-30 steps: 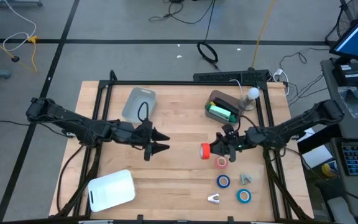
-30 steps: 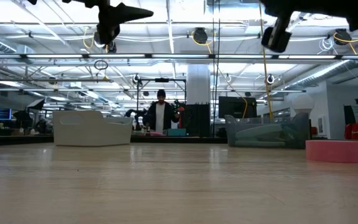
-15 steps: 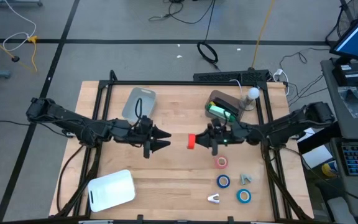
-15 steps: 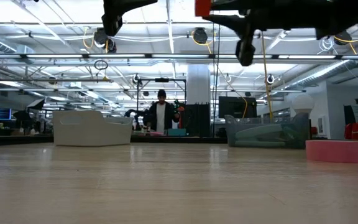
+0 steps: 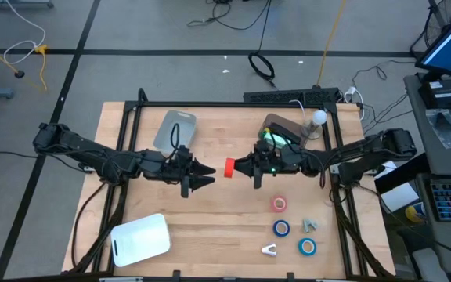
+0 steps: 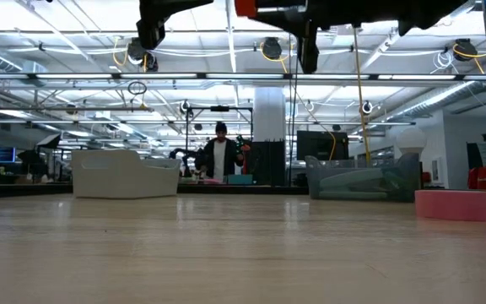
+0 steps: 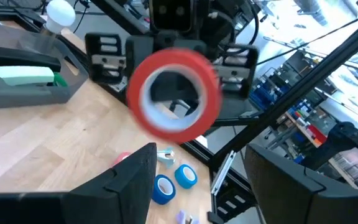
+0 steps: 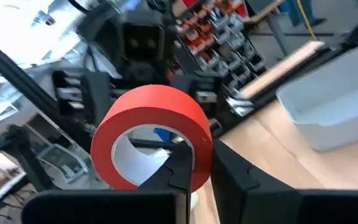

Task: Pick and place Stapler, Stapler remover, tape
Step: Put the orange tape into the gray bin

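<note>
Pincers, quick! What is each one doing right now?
Left pincer: open, holding nothing, above the table's middle.
Right pincer: shut on the red tape roll, held up facing the left pincer.

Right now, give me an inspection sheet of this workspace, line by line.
Surface: wooden table inside a black frame.
Job's things: red tape roll held in the air over the table's middle; a second red roll and two blue rolls lie near the right front; a green stapler sits in the grey bin; a small white piece, perhaps the staple remover, is near the front edge.
Clutter: white bin, clear bin, white bulb, a small grey piece.
Hands: right hand shut on the red tape roll; left hand open, facing it.
Cables: loose cables on the floor.
Surroundings: a person stands far behind.
</note>
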Tool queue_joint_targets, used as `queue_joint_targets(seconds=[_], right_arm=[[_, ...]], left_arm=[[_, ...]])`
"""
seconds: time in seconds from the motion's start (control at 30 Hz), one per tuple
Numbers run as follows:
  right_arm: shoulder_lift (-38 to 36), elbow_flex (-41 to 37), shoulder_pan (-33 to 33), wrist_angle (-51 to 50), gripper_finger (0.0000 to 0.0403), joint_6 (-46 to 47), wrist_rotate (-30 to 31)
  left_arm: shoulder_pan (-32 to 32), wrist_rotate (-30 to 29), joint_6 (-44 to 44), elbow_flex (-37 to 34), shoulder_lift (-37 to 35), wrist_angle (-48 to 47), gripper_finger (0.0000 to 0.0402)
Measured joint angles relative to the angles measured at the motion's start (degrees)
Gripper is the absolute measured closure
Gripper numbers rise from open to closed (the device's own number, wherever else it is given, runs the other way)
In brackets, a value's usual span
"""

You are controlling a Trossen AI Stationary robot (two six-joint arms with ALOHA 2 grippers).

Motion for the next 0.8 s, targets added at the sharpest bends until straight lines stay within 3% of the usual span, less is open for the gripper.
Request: queue_joint_targets(seconds=[0.8], right_arm=[[4.49, 4.25, -0.25, -1.19, 0.0377, 1.60, -0.36]], left_arm=[[0.00, -1.51, 0.61, 0.00, 2.52, 5.03, 0.0156]])
